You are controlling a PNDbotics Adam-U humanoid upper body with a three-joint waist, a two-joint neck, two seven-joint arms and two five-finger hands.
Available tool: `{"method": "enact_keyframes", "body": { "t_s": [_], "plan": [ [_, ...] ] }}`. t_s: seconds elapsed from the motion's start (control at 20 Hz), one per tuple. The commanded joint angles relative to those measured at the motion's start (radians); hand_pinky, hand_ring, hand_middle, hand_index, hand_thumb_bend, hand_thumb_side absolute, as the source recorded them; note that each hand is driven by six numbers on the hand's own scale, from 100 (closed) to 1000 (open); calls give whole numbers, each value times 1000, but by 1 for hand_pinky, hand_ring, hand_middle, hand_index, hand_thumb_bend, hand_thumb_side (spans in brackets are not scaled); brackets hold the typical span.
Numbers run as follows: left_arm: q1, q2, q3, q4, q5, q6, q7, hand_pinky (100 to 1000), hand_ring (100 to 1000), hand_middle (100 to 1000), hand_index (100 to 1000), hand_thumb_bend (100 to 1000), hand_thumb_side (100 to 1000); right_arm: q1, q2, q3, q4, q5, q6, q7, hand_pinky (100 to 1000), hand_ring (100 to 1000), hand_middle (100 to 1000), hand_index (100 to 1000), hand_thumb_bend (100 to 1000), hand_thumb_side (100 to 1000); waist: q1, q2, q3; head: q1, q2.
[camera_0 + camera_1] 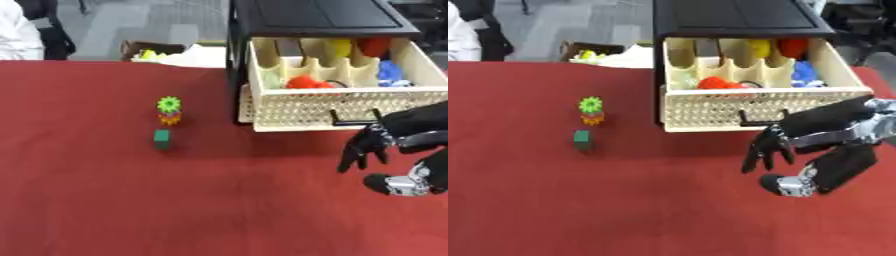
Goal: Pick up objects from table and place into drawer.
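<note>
The right hand [773, 150] hangs over the red table [623, 210] just below the open drawer [754, 107] — fingers bent, pointing down, holding nothing. The green block [162, 139] lies well apart — left, beside a gear toy [169, 110].

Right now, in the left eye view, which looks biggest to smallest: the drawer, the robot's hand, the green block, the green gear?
1. Drawer, by far the largest.
2. Right hand, though it is nearer the camera.
3. Green gear and green block look about alike, so I won't rank them.
</note>
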Motion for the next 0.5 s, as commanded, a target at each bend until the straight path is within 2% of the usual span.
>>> {"method": "enact_keyframes", "body": {
  "t_s": [0.05, 0.5],
  "plan": [
    [-10, 1, 0, -18, -6, 0, -8, 594, 613, 604, 802, 100, 1000, -20, -14, -16, 22, -17, 10, -7, 520, 700, 764, 873, 100, 1000, -2, -11, -2, -9, -13],
    [-7, -1, 4, -18, -5, -3, -14, 600, 615, 606, 803, 100, 1000, -42, 5, -21, 95, -14, -5, -22, 550, 724, 774, 871, 100, 1000, -1, -4, 2, -15, -27]
  ]
}}
